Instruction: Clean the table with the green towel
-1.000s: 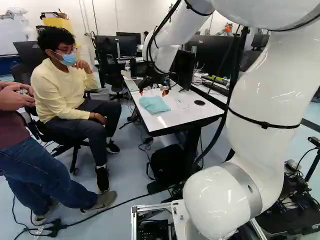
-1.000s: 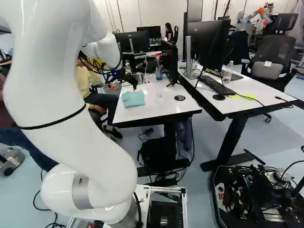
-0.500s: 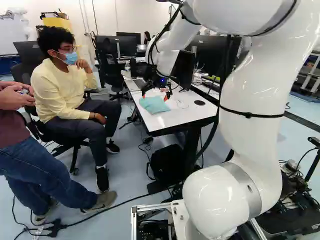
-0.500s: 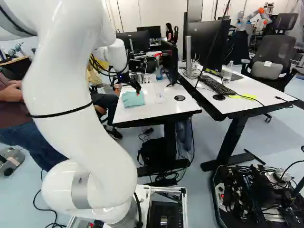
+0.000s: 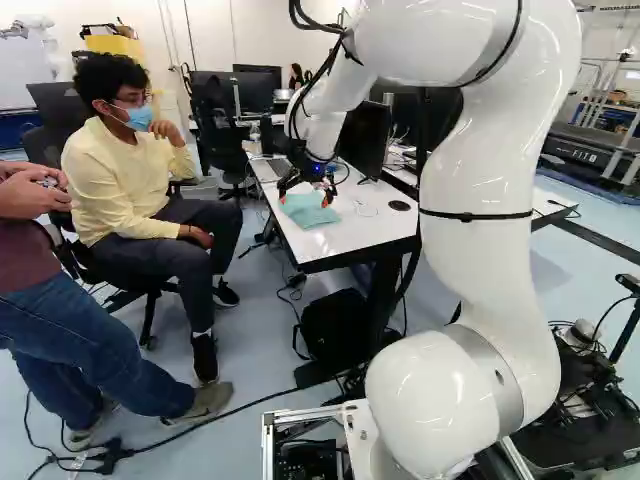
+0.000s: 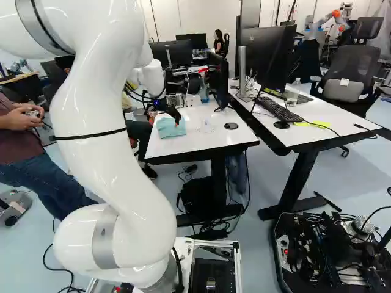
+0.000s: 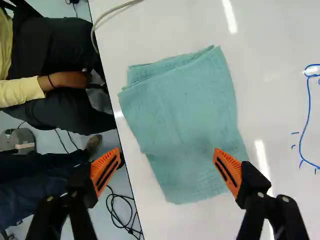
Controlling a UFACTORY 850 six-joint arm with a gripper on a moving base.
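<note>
Currently, the green towel [image 7: 182, 115] is lying folded on the white table [image 6: 214, 141], near its edge. Above it the gripper [image 5: 305, 199] is hanging with its two fingers spread wide, and it is gripping nothing; in the wrist view one orange pad [image 7: 228, 170] is hovering over the towel and the other is reaching out past the table's edge. Farther back on this table, a bottle [image 6: 204, 93] is standing upright, showing blue low down, though whether that is liquid I cannot tell. On the neighbouring desk [image 6: 351, 120], a clear bottle [image 6: 293, 93] is standing beyond the keyboard [image 6: 280, 110]; its contents are staying unreadable. At the lower right of the right base view, a black tray [image 6: 278, 267] is holding jumbled cables and parts [image 6: 314, 235].
</note>
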